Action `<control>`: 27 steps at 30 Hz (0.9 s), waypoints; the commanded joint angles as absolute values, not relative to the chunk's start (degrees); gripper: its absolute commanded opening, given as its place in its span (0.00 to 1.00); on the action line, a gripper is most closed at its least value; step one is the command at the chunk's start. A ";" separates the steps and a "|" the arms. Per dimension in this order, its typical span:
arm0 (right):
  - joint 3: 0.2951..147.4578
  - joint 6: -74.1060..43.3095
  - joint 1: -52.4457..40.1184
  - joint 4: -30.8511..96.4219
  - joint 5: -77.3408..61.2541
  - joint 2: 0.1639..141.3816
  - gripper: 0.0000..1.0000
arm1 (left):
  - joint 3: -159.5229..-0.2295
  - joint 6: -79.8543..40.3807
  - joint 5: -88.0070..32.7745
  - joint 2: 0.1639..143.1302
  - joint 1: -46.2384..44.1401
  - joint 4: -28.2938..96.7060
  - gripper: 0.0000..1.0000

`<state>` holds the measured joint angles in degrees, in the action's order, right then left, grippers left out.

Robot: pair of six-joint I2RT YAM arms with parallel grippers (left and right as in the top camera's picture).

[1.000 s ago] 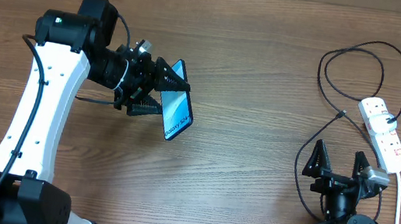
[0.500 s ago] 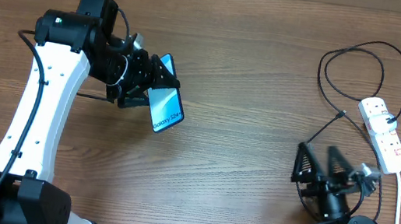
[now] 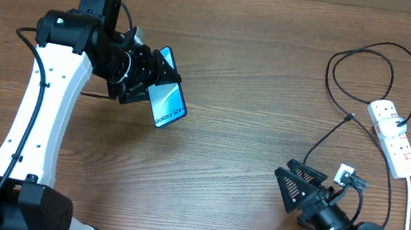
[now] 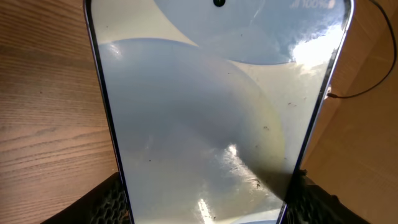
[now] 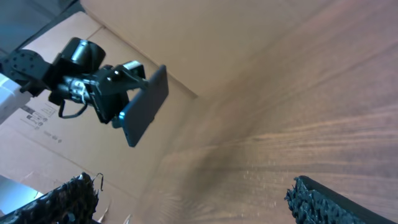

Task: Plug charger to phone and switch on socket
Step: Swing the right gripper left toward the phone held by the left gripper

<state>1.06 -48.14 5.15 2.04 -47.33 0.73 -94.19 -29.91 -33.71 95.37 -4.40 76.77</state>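
My left gripper (image 3: 144, 84) is shut on the phone (image 3: 167, 100), a slim blue-screened handset with "Galaxy S24" text, held tilted above the table at the left. In the left wrist view the phone (image 4: 211, 112) fills the frame between the two fingers. The white power strip socket (image 3: 393, 138) lies at the far right with the thin black charger cable (image 3: 375, 54) looped behind it and plugged in. The cable's connector tip (image 3: 349, 117) lies on the table left of the strip. My right gripper (image 3: 292, 184) is open and empty at the lower right, turned to the left. It sees the phone (image 5: 144, 104) from behind.
The strip's thick white cord (image 3: 408, 220) runs down the right edge. A cardboard wall (image 5: 186, 43) stands behind the table. The left arm's white link (image 3: 32, 119) crosses the left side.
My left gripper drew the phone back to the left and turned it. My right gripper swung from pointing up the table to pointing left.
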 commanded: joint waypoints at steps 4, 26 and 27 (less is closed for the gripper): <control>1.39 -41.69 4.89 -0.38 -47.83 0.30 1.00 | -94.54 -30.46 -34.06 94.39 -4.51 76.62 0.52; 30.76 -17.28 4.86 29.74 -48.60 35.20 1.00 | -94.54 -31.75 -34.06 94.39 -4.54 76.64 0.53; 30.76 -17.30 4.84 28.69 -52.10 35.90 1.00 | -94.54 -32.58 -34.06 94.39 -4.54 76.60 0.53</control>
